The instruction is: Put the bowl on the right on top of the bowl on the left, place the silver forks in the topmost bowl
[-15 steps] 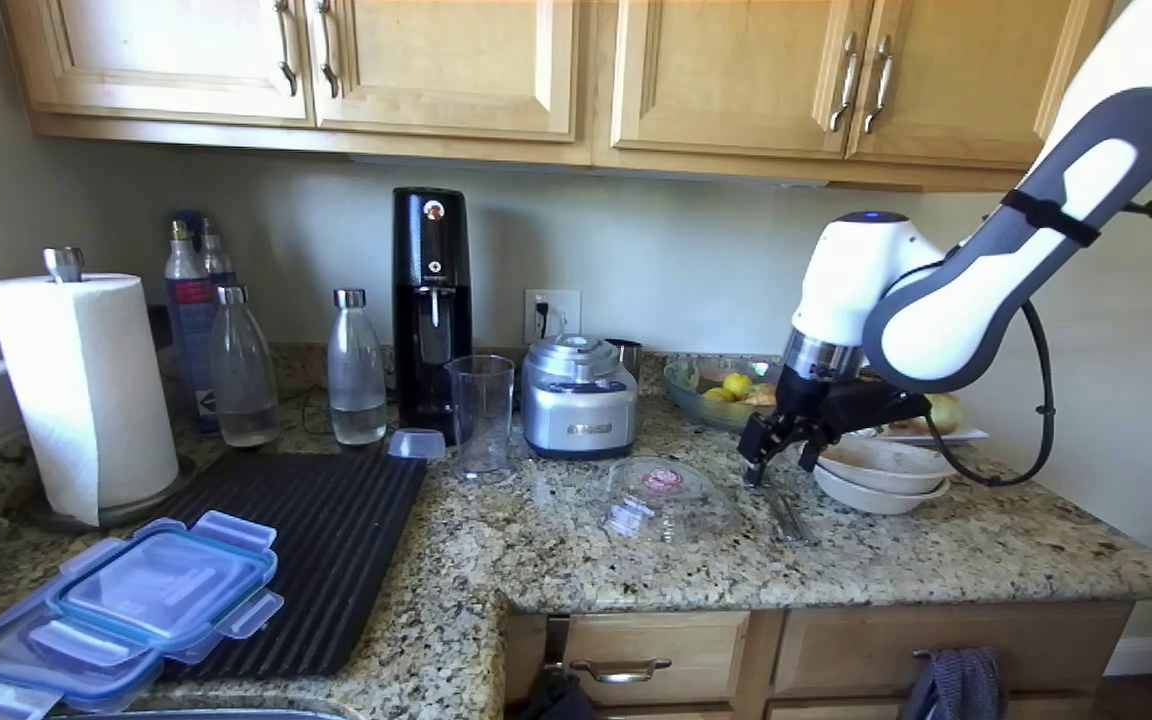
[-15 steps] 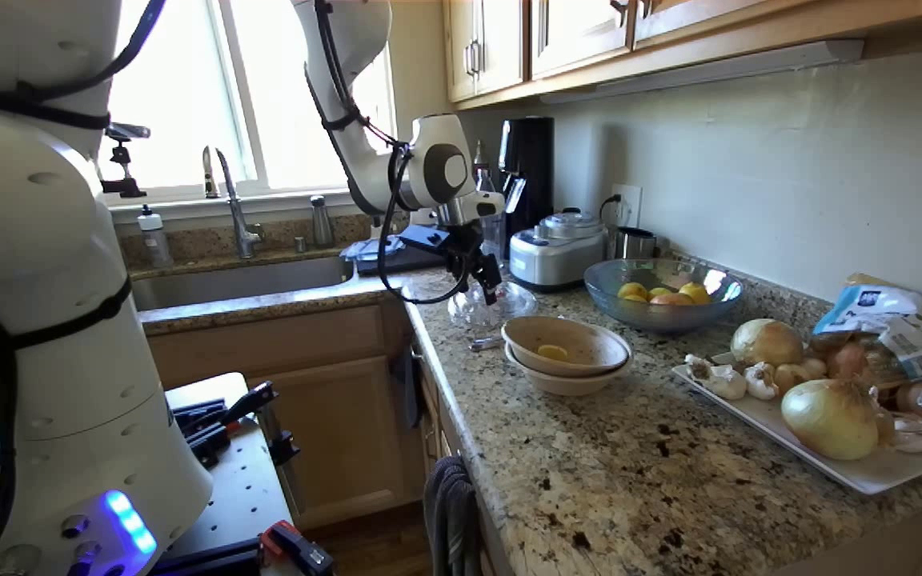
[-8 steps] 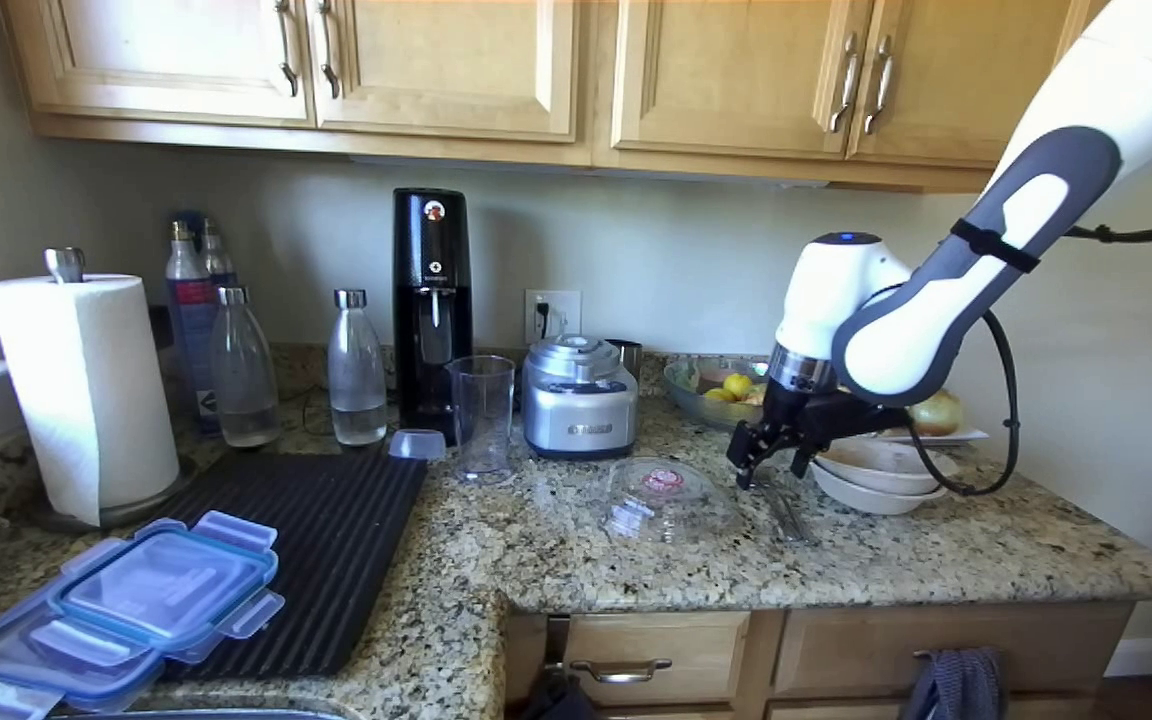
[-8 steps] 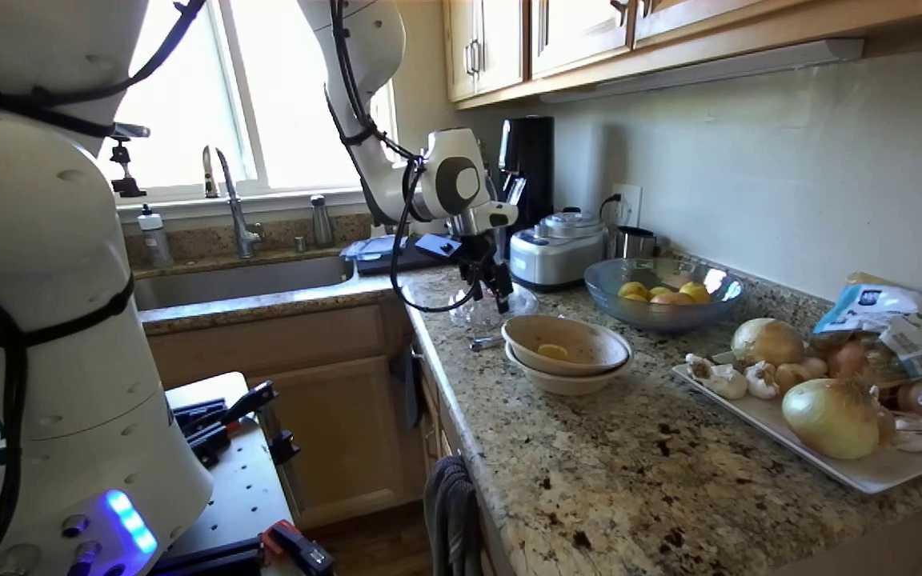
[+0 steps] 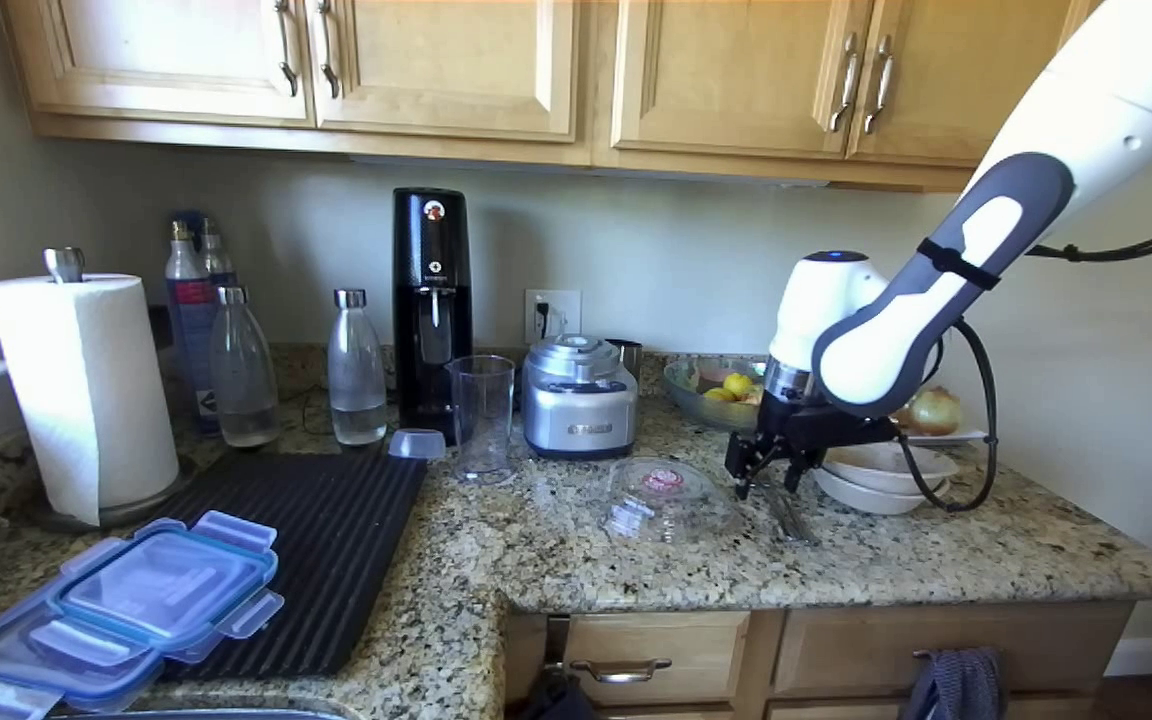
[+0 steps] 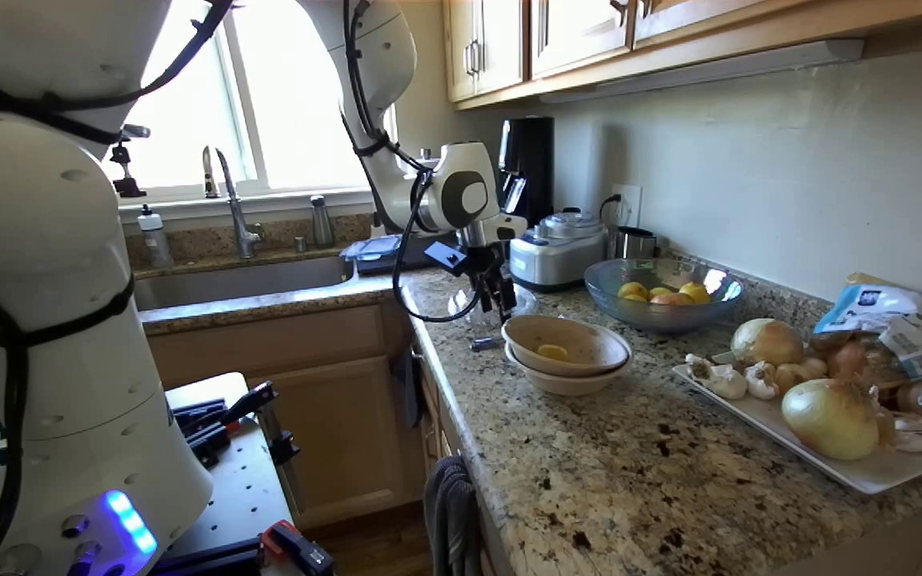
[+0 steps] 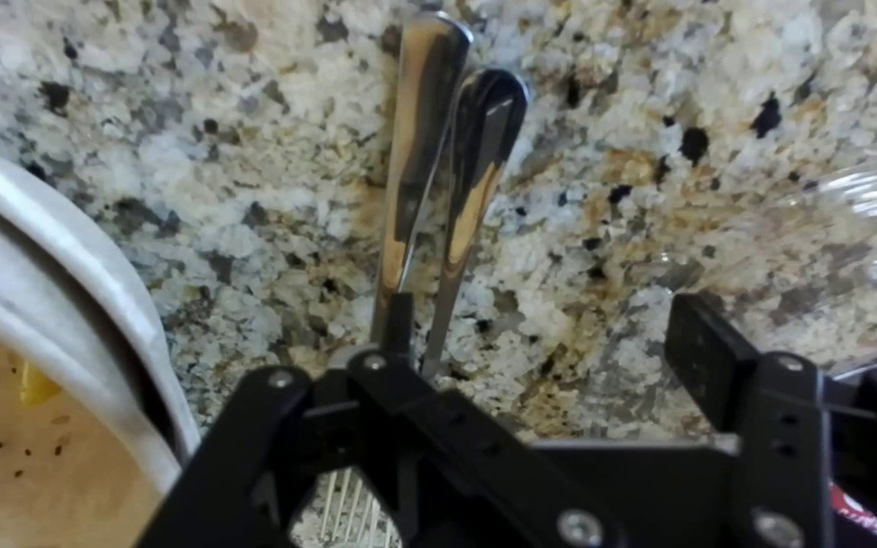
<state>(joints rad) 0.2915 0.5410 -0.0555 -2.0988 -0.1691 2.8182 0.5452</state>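
The speckled granite counter (image 6: 629,480) bears two stacked cream, round, ceramic-looking bowls (image 6: 593,348). The jaws hang spread, holding nothing; two slim silver metal forks (image 7: 409,183) lie beside the bowls, so I'd shift bowlward, straddle both, lower, then pinch.

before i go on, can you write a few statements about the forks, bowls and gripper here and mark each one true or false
1. The silver forks lie beside the beige bowls. True.
2. The beige bowls stand side by side. False: they are stacked, one inside the other.
3. The gripper points down toward the granite countertop. True.
4. A yellow piece lies in the upper bowl. True.
5. The gripper is shut. False: it stands open.
6. The silver forks are in the upper bowl. False: they lie on the granite countertop.
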